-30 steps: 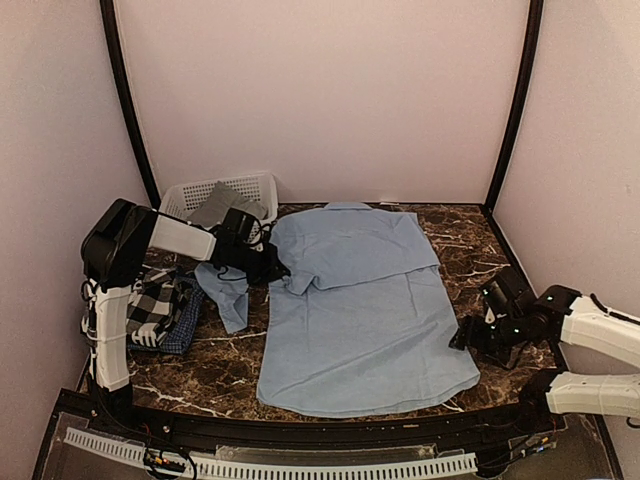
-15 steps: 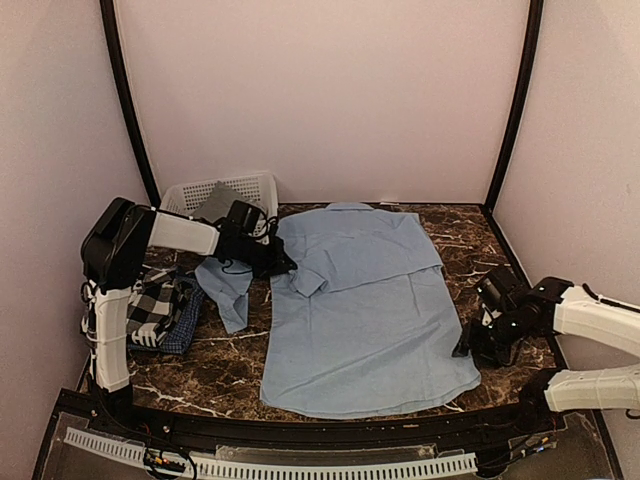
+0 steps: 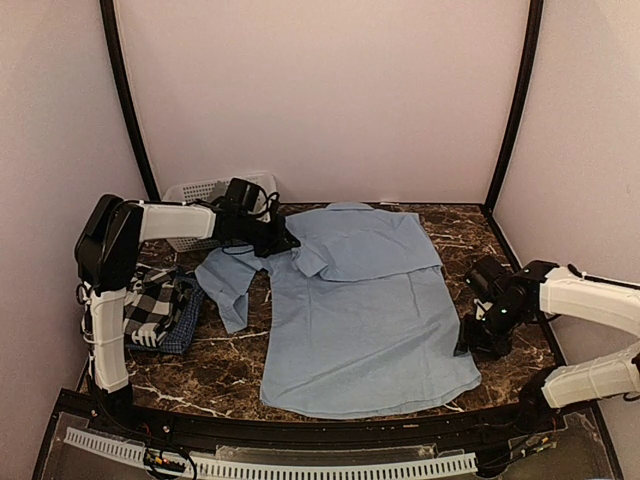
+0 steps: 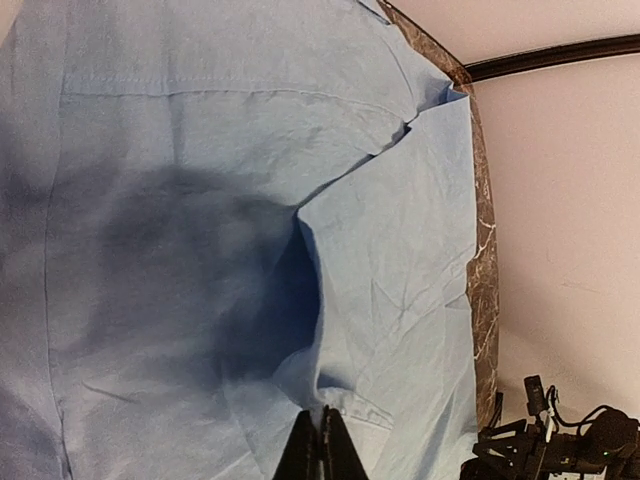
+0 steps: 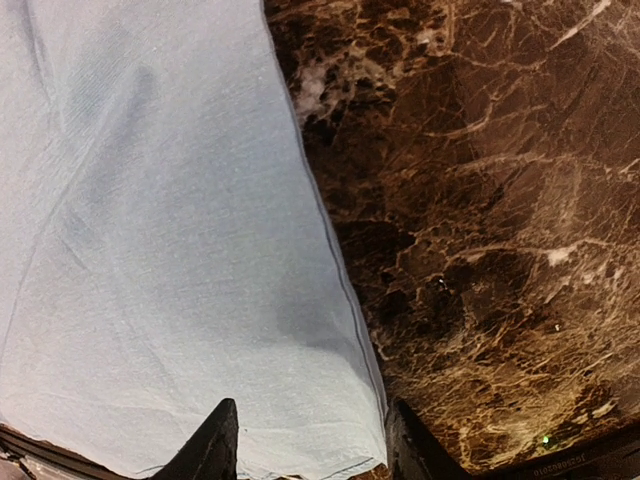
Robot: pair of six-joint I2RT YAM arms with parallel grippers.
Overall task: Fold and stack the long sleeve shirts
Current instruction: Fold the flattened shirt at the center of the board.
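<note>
A light blue long sleeve shirt lies spread over the middle of the marble table. Its left sleeve trails off toward the left. My left gripper is at the shirt's left shoulder, shut on a raised fold of the blue cloth; the tips pinch tight. My right gripper is low at the shirt's right side edge. Its fingers stand apart, with the flat hem edge lying between them.
A black-and-white checked shirt lies on a dark blue fine-checked shirt at the table's left edge. A white lattice basket stands at the back left, behind the left arm. Bare marble runs right of the shirt.
My left gripper has lifted the pinched fold up and toward the back right. The right gripper has shifted slightly toward the shirt's edge, and its jaws have narrowed.
</note>
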